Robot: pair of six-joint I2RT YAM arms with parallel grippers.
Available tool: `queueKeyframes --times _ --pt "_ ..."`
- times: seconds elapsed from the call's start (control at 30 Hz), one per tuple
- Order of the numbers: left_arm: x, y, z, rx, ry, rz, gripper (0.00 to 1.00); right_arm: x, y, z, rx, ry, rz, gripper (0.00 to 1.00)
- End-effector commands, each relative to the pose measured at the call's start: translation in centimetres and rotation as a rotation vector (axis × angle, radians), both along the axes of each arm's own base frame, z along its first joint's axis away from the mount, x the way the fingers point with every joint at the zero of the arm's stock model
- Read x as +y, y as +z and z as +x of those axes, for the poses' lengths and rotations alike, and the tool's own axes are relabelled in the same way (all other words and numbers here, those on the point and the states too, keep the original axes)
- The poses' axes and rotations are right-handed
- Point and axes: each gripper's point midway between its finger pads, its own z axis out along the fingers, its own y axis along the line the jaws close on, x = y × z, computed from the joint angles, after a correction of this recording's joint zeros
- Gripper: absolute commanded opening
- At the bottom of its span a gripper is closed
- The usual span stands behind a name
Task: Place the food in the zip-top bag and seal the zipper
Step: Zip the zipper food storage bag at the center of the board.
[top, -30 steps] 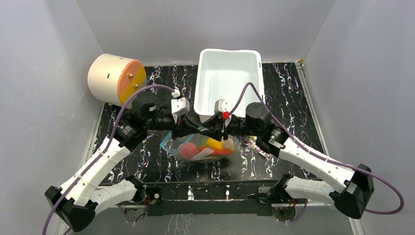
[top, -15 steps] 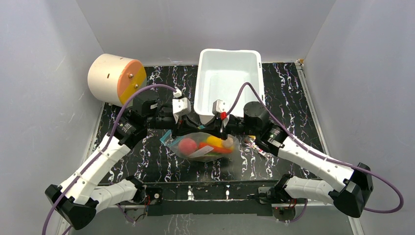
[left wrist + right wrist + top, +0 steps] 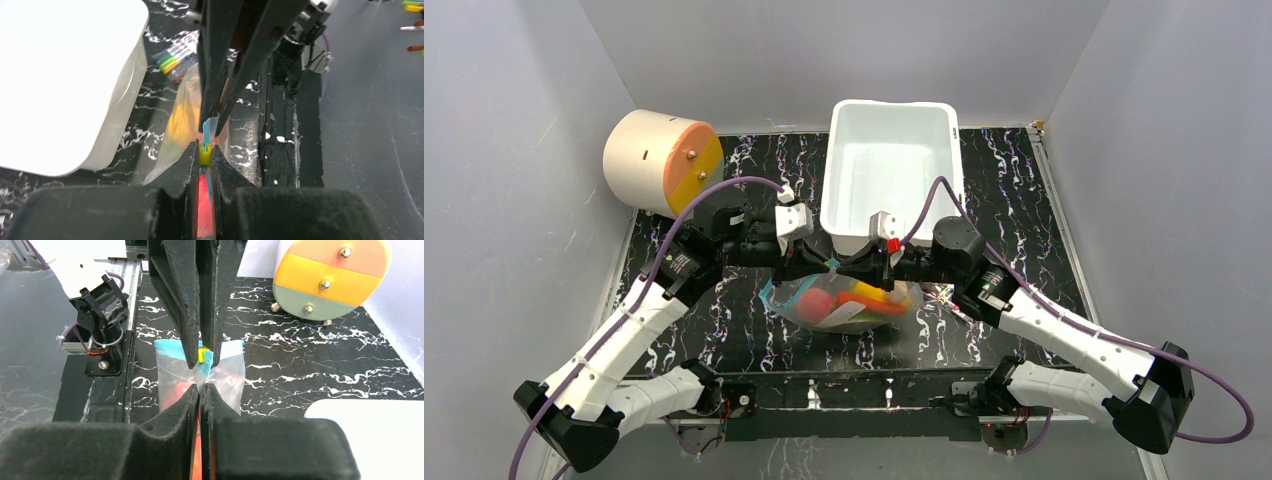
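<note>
The clear zip-top bag point(image 3: 849, 308) hangs between both grippers over the middle of the table. The food shows through it: a red piece point(image 3: 816, 303), a yellow piece point(image 3: 869, 292) and orange ones. My left gripper point(image 3: 826, 264) is shut on the yellow slider point(image 3: 204, 153) of the teal zipper point(image 3: 207, 131). My right gripper point(image 3: 856, 268) faces it, almost touching, and is shut on the bag's mouth edge point(image 3: 202, 385). In the right wrist view the zipper strip point(image 3: 167, 344) runs behind the left fingers point(image 3: 182, 300).
A white plastic bin point(image 3: 889, 160) stands just behind the grippers. A cream cylinder with an orange and yellow face point(image 3: 662, 160) lies at the back left. A flat printed packet point(image 3: 944, 292) lies right of the bag.
My left gripper has barely moved, still beside the right gripper. The bag has shifted slightly right with my right arm.
</note>
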Motion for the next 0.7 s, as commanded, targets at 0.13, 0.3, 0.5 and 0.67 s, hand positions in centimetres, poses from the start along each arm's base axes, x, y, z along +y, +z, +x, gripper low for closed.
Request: queueKeyframes --times 0.13,0.3,0.5,0.67 --pt "0.2 0.6 -0.7 -0.008 -0.022 -0.021 0.0 0.2 3.7 -0.4 -0.028 0.035 0.037 0.28" --pt "-0.1 0.8 -0.7 -0.019 -0.04 -0.041 0.0 0.4 3.4 0.0 -0.017 0.025 0.027 0.25" --pt "-0.2 0.7 -0.9 -0.016 -0.049 -0.045 0.0 1.1 3.1 0.6 0.007 0.027 0.007 0.23" --pt "-0.1 0.0 -0.9 0.019 -0.037 -0.032 0.0 1.4 3.6 1.0 -0.009 0.023 0.019 0.0"
